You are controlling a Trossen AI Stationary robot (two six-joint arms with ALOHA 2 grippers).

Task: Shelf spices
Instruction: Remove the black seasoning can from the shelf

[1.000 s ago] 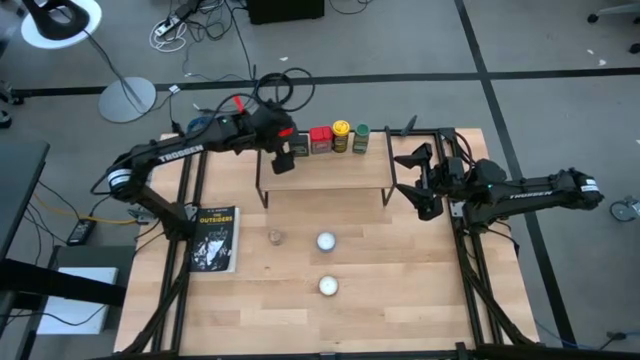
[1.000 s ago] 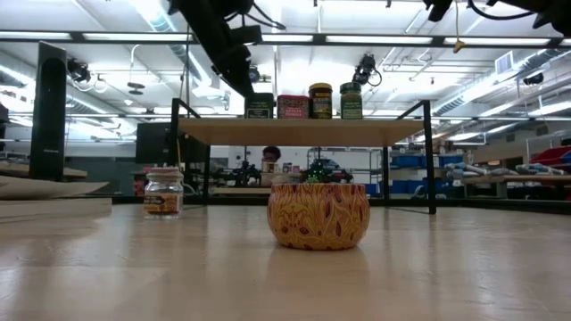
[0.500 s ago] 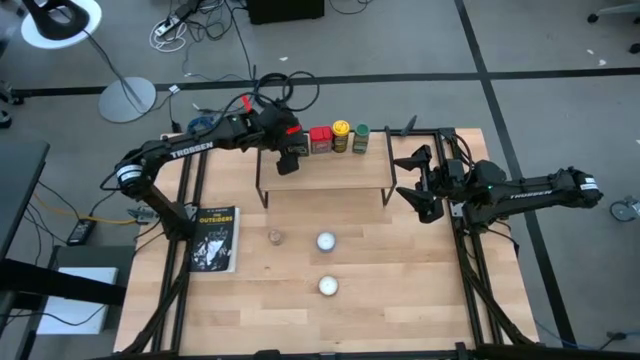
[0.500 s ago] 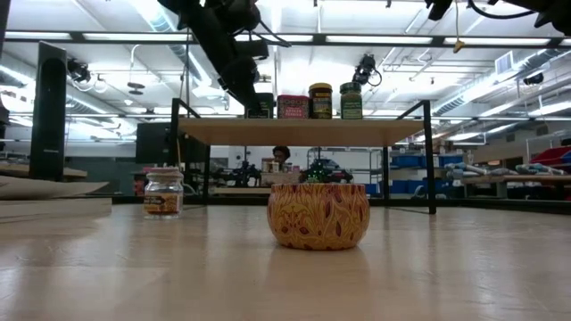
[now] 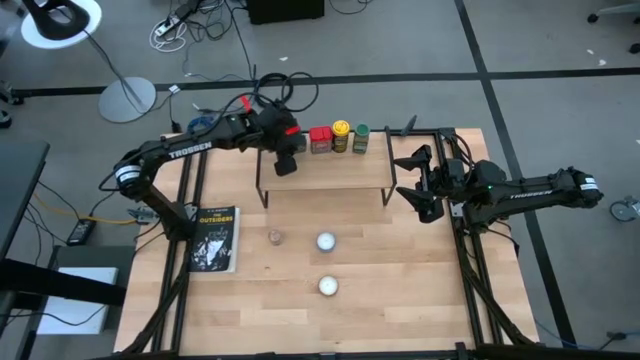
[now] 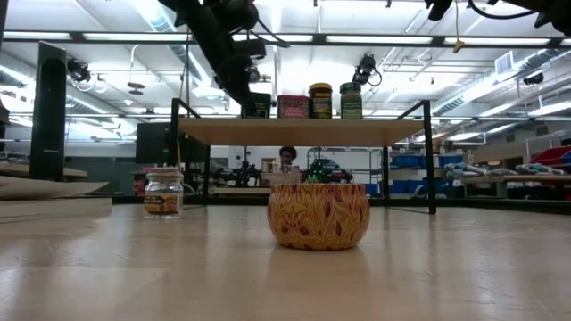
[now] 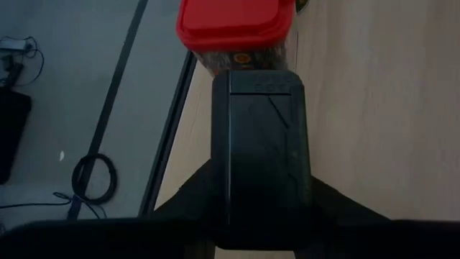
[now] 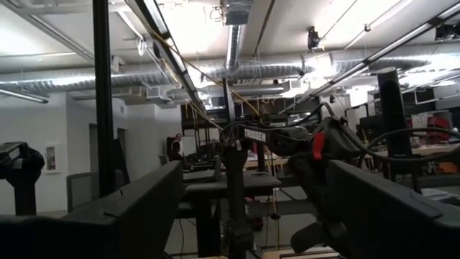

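Book (image 5: 215, 239): lies flat near the table's left edge, dark cover up, well apart from the shelf.
Left gripper (image 5: 286, 163): over the left end of the shelf, fingers pinching the dark tin (image 7: 260, 155); the wrist view shows the tin filling the gap between them, its far end just at the red box.
Tan jar (image 5: 274, 238): on the table (image 5: 400, 290) in front of the shelf, upright, not shelved; the low view has it at left (image 6: 163, 193), label facing the camera.
Shelf (image 5: 340, 170): light plank on thin black legs near the table's back edge; seen edge-on in the low view (image 6: 303, 131).
Red box (image 5: 320, 139): on the shelf's back edge, just right of the held tin; red lid shows in the wrist view (image 7: 236, 21).
Yellow-lidded jar (image 5: 341, 134): upright, beside the red box.
Green-lidded jar (image 5: 361, 136): upright, next in the row, last to the right.
White round objects: one (image 5: 325, 241) in front of the shelf, near the tan jar; the other (image 5: 328, 286) closer to the table's front edge. Low view shows the nearer as a patterned round tin (image 6: 318, 216).
Right gripper (image 5: 412, 183): off the shelf's right end, near the table's right edge, fingers spread and holding nothing.
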